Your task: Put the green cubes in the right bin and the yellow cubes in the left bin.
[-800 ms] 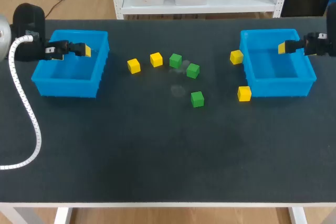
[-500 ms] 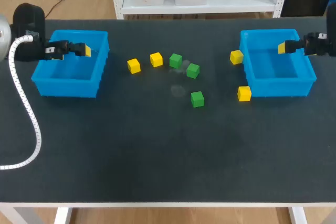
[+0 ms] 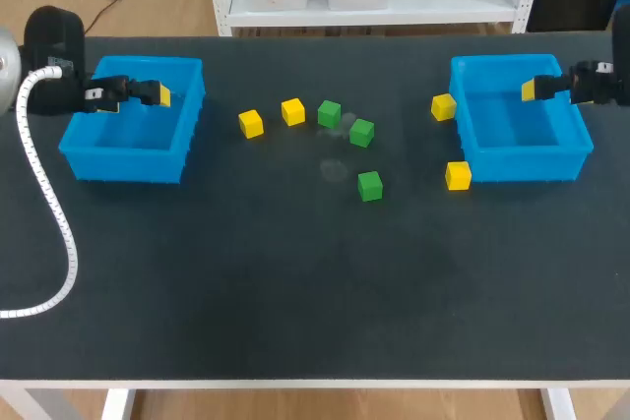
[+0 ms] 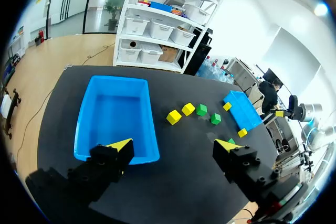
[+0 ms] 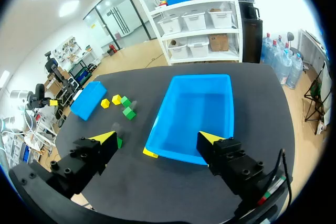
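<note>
Blue left bin [image 3: 126, 164] sits under the left gripper [image 3: 148, 93], fingers spread wide; right gripper [image 3: 539, 89], likewise spread, hangs over the right bin [image 3: 522, 166]. Three green cubes [image 3: 361, 132] lie mid-table w/ two yellow cubes [image 3: 250, 124] beside them. Two more yellow ones sit just beside the right bin.
</note>
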